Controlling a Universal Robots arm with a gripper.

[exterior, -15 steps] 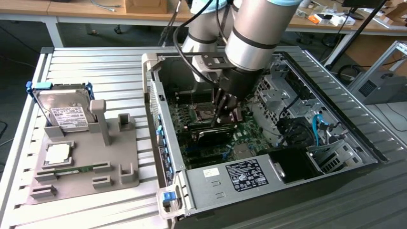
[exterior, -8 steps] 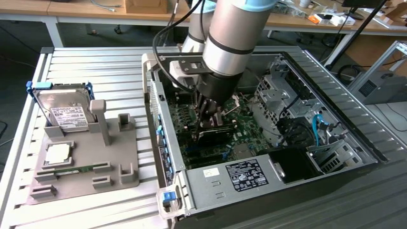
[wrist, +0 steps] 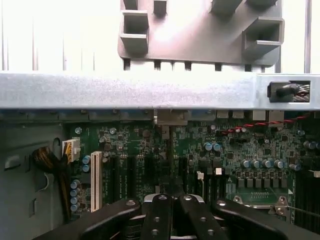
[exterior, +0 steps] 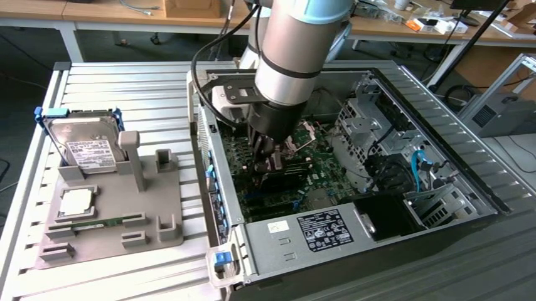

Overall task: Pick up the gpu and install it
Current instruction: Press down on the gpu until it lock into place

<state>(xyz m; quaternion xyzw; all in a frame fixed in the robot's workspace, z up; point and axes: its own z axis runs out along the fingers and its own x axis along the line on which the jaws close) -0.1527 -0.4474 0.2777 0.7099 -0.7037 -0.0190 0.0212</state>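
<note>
End effector (wrist: 170,207) fingers pinched together on the gpu (wrist: 170,150), held edge-on and vertical so it lines up with the motherboard (wrist: 240,150) slots inside the open case (exterior: 219,188). Beyond the case wall, the grey fixture tray (exterior: 117,213) sits on the desk (exterior: 125,88), hard drive (exterior: 84,147) upright.

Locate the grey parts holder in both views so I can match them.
Exterior view: the grey parts holder lies on the slatted table at the exterior view's left, beside the open computer case, with a hard drive standing in it.
Wrist view: the holder lies beyond the case's silver wall, on the far side from the motherboard.
Shared landmark: the case's silver wall.
</note>
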